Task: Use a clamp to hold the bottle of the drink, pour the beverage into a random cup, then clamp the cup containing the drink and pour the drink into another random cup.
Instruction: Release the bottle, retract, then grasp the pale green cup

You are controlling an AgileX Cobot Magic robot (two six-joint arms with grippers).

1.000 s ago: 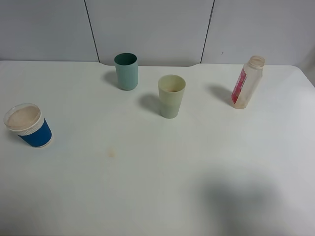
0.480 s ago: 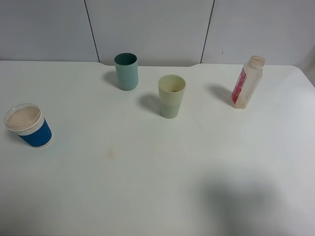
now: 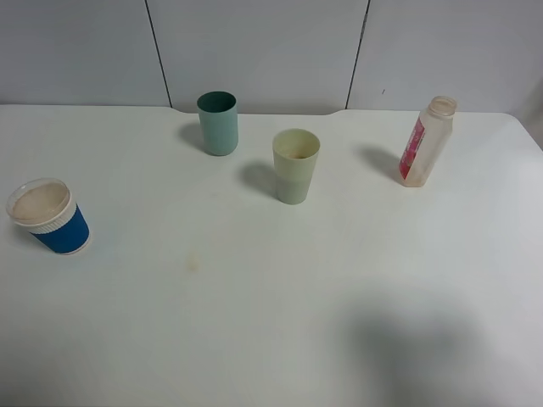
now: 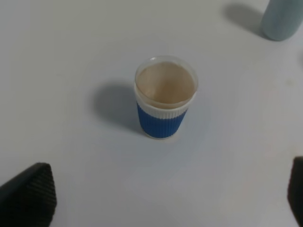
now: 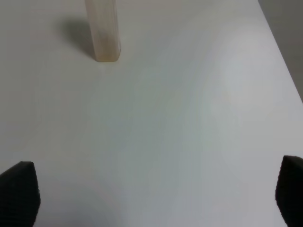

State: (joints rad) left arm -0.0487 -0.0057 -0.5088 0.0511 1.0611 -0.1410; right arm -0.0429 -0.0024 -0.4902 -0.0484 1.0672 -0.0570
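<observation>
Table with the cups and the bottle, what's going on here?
Nothing is being held yet. The left gripper is open above the table, facing the blue cup. The right gripper is open too, with the bottle ahead of it. The bottle stands uncapped, and the teal cup and pale green cup stand untouched.

Layout on the table (image 3: 254,339), a wall (image 3: 254,51) behind its back edge. The left cup (image 3: 48,217) stands alone near the left edge, nearer the front than everything else. The rear cup (image 3: 218,123) stands left of centre, close to the back edge; the middle cup (image 3: 296,165) stands to its right and a little forward, apart from it. The bottle (image 3: 427,141) stands at the far right, well apart from all three cups
</observation>
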